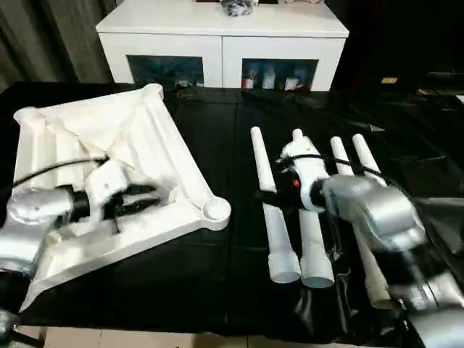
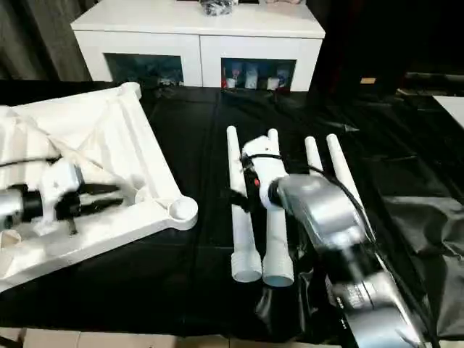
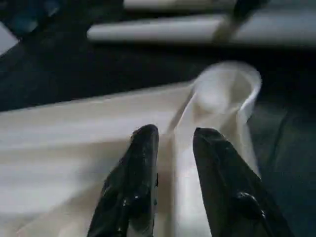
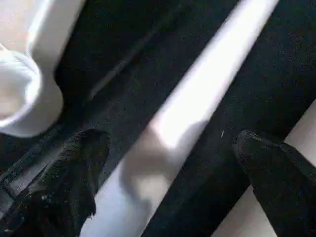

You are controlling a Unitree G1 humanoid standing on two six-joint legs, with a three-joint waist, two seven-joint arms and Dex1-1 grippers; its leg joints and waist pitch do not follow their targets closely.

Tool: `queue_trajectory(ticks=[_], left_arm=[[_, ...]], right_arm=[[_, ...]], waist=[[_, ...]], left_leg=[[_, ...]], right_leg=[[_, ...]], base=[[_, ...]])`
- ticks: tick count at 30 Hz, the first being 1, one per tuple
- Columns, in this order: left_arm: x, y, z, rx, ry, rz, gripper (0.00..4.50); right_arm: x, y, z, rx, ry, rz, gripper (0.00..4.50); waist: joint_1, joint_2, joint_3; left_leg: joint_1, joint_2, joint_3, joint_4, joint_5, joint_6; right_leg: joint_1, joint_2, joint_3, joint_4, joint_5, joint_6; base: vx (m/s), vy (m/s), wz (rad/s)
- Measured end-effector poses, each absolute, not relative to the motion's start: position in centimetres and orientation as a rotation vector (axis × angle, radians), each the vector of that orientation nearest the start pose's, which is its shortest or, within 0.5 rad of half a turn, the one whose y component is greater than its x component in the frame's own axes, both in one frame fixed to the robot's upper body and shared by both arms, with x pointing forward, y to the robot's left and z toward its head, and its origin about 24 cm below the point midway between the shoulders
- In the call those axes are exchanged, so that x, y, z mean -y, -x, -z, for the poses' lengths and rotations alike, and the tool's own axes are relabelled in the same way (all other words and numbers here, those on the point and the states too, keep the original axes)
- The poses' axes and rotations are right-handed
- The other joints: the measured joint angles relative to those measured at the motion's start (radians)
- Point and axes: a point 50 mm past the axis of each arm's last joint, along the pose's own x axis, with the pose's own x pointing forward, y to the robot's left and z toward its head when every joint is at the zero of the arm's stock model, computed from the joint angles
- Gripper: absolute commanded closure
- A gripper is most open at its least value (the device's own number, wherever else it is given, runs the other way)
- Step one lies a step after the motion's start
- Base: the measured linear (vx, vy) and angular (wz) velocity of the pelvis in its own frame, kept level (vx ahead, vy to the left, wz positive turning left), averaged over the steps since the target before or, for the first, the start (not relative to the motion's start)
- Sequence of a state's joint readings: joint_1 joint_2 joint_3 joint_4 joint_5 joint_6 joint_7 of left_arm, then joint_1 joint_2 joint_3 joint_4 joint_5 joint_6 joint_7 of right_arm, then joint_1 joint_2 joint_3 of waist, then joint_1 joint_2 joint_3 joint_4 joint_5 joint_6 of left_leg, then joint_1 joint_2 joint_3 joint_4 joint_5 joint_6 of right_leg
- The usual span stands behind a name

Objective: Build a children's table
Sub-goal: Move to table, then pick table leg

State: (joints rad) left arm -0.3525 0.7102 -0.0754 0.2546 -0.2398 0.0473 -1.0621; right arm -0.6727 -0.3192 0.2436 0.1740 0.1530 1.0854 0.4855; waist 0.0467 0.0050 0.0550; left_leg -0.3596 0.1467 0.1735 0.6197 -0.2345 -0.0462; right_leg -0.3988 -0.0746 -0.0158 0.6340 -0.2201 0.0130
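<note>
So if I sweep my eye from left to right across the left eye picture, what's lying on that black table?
Left gripper over the upturned white tabletop → its near corner socket → first leg → second leg with the right gripper above it → third leg → fourth leg.

Head pair looks down from above; wrist views sit close, sharing the tabletop (image 1: 109, 159) socket.
</note>
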Motion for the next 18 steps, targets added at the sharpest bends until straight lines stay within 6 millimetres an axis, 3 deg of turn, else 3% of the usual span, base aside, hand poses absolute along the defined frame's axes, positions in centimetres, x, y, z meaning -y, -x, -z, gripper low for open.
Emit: queue_trajectory(ticks=[8, 9, 13, 18], left_arm=[[-17.2, -27.0, -12.3, -0.137, -0.277, 1.183, 2.96], [-17.0, -26.9, -12.4, -0.141, -0.275, 1.189, 2.84], [-16.7, -26.6, -12.4, -0.186, -0.264, 1.196, 2.84], [-17.0, -26.1, -11.9, -0.266, -0.272, 1.195, 2.84]], right_arm=[[10.8, -32.8, -6.8, -0.89, 0.144, -0.612, 0.0], [10.7, -32.7, -6.6, -0.903, 0.136, -0.618, 0.3], [10.5, -32.9, -6.4, -0.924, 0.11, -0.62, 0.4], [10.6, -33.2, -6.3, -0.938, 0.094, -0.61, 1.01]], waist=[[0.009, -0.004, 0.001], [0.008, -0.004, 0.001], [0.007, -0.005, 0.0], [0.006, -0.005, 0.0]], left_leg=[[0.0, 0.0, 0.0, 0.0, 0.004, -0.004], [0.0, 0.0, 0.0, 0.0, 0.004, -0.004], [0.003, 0.0, 0.0, 0.0, 0.004, -0.004], [0.005, 0.002, 0.0, 0.0, 0.007, -0.009]], right_leg=[[-0.001, 0.0, 0.0, 0.002, 0.0, 0.0], [-0.001, 0.0, 0.0, 0.003, 0.0, 0.0], [0.0, 0.0, 0.001, 0.006, 0.0, 0.0], [0.0, 0.001, 0.0, 0.01, 0.0, 0.0]], base=[[0.0, 0.0, 0.0], [0.0, 0.0, 0.0], [0.0, 0.0, 0.0], [0.0, 0.0, 0.0]])
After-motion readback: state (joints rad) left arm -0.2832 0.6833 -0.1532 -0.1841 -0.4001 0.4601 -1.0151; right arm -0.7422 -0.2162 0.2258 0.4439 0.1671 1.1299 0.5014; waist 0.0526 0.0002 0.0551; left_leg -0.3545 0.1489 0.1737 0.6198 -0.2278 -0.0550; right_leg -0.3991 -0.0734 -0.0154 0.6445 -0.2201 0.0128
